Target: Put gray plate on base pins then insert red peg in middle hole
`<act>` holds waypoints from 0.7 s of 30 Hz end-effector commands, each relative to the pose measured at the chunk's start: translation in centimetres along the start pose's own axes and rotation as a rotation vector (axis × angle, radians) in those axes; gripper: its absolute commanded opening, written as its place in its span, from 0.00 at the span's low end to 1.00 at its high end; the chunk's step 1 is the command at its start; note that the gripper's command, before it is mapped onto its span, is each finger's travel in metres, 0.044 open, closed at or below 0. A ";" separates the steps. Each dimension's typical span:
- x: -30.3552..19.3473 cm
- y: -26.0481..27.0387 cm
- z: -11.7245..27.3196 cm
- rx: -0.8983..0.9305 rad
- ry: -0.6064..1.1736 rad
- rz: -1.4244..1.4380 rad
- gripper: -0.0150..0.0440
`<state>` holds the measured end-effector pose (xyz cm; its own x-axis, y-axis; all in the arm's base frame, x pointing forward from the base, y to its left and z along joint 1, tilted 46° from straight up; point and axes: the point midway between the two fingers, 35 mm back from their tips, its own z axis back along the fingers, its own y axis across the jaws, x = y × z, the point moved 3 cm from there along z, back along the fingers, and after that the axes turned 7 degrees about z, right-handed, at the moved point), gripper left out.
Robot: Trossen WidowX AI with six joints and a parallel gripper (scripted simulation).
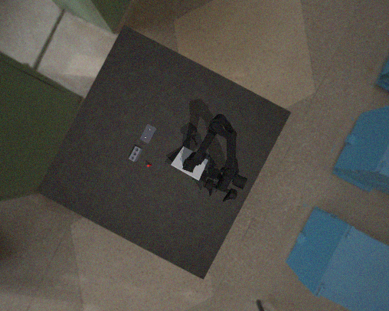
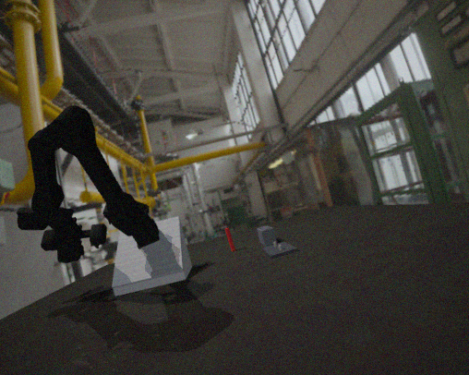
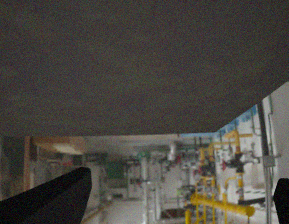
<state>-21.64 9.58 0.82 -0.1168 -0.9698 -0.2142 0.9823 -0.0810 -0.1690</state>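
Observation:
The gray plate (image 1: 135,153) (image 2: 266,236) is a block with three dark holes in a row facing up. It rests on the dark table, apart from the base. The flat gray base (image 1: 148,133) (image 2: 286,250) lies beside it with two small light pins sticking up. The red peg (image 1: 148,165) (image 2: 230,239) stands upright on its own, near the plate. My gripper (image 3: 187,185) is open and empty, its two black fingers wide apart at the bottom of the wrist view. It is far from all three parts, on the other side of the arm's mount.
The dark table (image 1: 114,96) (image 2: 354,296) (image 3: 120,65) carries the white-gray block (image 1: 200,174) (image 2: 128,263) under the arm's foot. This block stands between my gripper and the parts. The table's edge is close to the gripper in the top view.

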 end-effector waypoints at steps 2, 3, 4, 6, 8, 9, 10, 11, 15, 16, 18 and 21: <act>-0.1 0.0 -0.2 0.018 -0.022 -0.078 1.00; -0.2 0.0 -0.3 0.042 -0.049 -0.177 1.00; -0.4 0.0 -0.6 0.073 -0.079 -0.297 1.00; -0.7 0.0 -1.0 0.144 -0.133 -0.539 1.00; -1.1 0.0 -1.3 0.224 -0.178 -0.784 1.00; -1.3 0.0 -1.5 0.269 -0.196 -0.907 1.00; -1.5 0.0 -1.6 0.316 -0.212 -1.030 1.00; -1.7 0.1 -1.8 0.369 -0.225 -1.153 1.00; -2.5 0.2 -2.3 0.609 -0.243 -1.644 1.00; -2.8 0.2 -2.5 0.676 -0.238 -1.765 1.00; -3.3 0.2 -2.7 0.819 -0.222 -1.992 1.00; -3.9 0.2 -2.8 0.986 -0.207 -2.193 1.00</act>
<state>-21.34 11.55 -0.57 -0.9677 -0.2485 0.0420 0.2520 -0.9535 0.1651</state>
